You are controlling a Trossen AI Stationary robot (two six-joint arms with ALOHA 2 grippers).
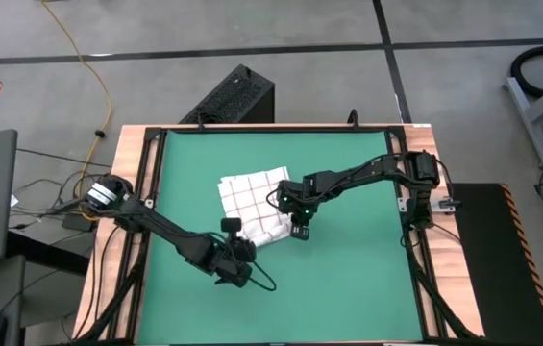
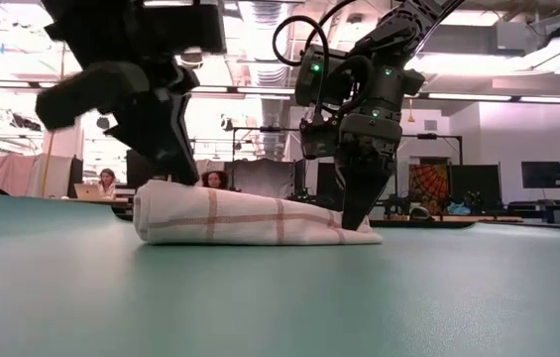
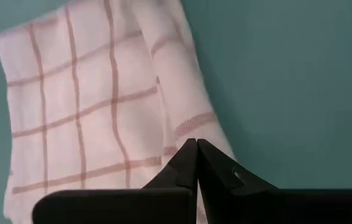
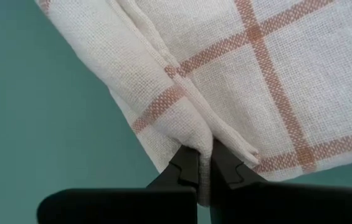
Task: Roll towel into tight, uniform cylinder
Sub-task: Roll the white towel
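My thin white woven-cotton towel with red grid lines [image 4: 275,81] looks soft, matt and coarse-threaded. My green table mat [image 1: 348,279] is smooth and matt, framed by grained wooden boards [image 1: 129,183]. My dark plastic right gripper fingers [image 4: 185,171] look matt.

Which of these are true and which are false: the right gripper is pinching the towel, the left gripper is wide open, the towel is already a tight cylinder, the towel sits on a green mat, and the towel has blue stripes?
1. The right gripper is shut on an edge of the towel. True.
2. The left gripper is wide open. False: its fingers are shut together, at the towel's near edge.
3. The towel is already a tight cylinder. False: it lies as a loose, partly folded bundle, thicker at one end in the low view.
4. The towel lies on the green mat. True.
5. The towel has blue stripes. False: it is white with a grid of thin reddish lines.
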